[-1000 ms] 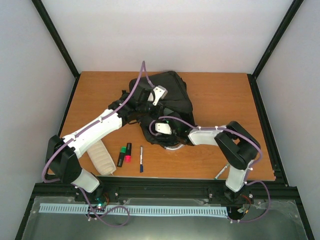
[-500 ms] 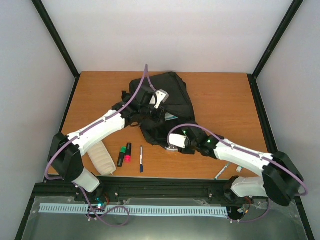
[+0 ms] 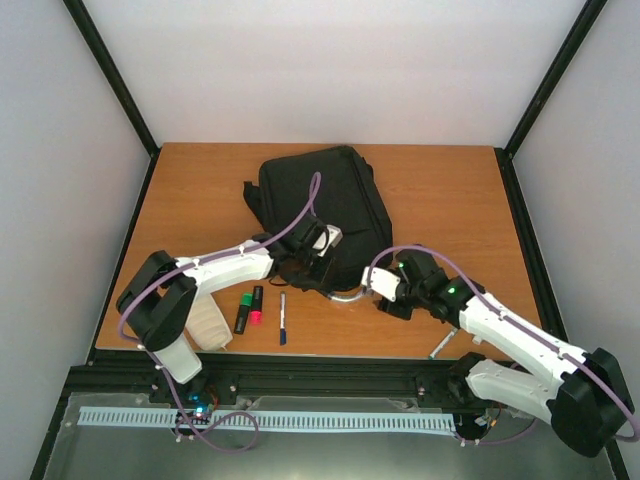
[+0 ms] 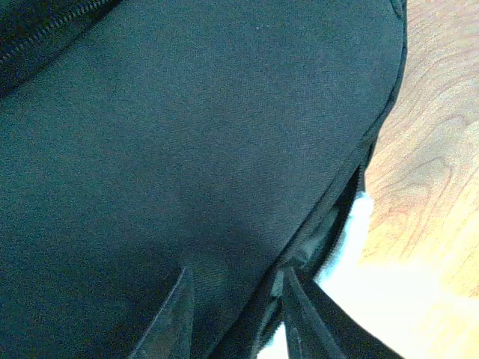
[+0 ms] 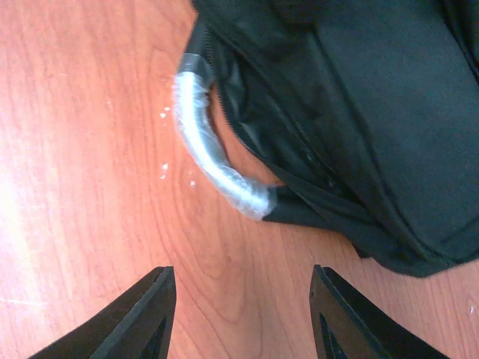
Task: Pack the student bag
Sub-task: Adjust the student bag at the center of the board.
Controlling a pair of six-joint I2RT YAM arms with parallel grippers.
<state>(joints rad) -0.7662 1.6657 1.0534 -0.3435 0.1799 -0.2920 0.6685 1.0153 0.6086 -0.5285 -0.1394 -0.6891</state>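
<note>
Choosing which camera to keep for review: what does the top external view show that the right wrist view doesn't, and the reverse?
Only the top external view: the pen, two highlighters, the whitish ribbed pouch, the left arm and right arm. Only the right wrist view: crinkled plastic wrap on the handle, and that the right pincer stands open over bare wood. Both: the student bag, its handle and the table.
</note>
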